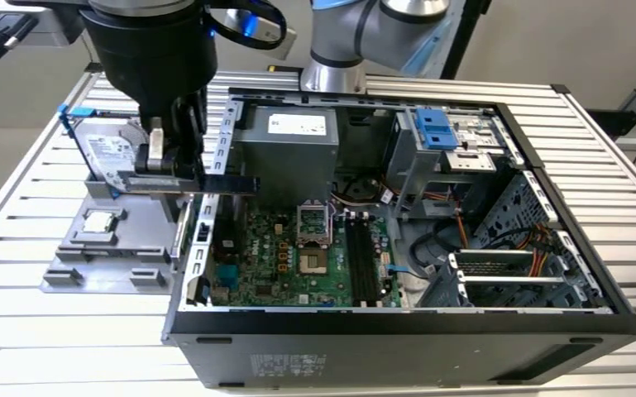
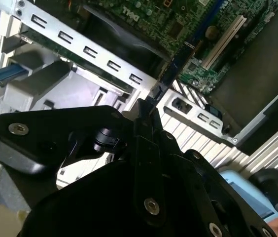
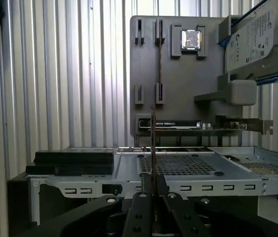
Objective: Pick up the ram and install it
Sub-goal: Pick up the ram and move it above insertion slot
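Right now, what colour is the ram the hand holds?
The ram is dark blue, clearest in the second wrist view.

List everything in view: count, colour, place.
ram: one, dark blue, in the tool, above the case's edge.
hard drive: one, silver with blue frame, standing in the holder.
processor chip: one, silver-topped, on the holder.
holder: one, grey, on the table at the case's side.
case: one, black, open, on the table.
motherboard: one, green, inside the case.
table: one, silver slats, under everything.
tool: one, black, shut on the ram.
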Available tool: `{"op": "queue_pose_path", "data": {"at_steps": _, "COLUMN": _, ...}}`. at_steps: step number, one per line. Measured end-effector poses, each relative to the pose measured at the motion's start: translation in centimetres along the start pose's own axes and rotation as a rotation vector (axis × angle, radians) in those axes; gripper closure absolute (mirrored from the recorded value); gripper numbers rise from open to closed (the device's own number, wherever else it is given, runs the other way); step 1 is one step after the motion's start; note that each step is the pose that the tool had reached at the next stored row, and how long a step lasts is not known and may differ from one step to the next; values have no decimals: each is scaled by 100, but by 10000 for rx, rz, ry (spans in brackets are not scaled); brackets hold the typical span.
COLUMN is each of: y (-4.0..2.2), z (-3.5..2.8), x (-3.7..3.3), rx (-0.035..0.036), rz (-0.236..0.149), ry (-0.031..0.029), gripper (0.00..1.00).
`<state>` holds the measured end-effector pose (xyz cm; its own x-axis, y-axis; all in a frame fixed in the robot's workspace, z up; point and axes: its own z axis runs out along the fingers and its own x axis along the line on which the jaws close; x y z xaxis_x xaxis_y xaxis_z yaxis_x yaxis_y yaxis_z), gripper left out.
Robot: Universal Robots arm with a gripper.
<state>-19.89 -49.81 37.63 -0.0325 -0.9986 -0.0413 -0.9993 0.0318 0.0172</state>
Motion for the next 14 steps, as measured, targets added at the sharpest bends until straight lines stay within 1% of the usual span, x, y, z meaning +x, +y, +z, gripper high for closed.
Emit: {"op": "queue_pose_path", "data": {"at_steps": 14, "y": -288, "z": -5, "x": -10, "rx": -11, "rz": -1, "ry": 0, "gripper": 100}}
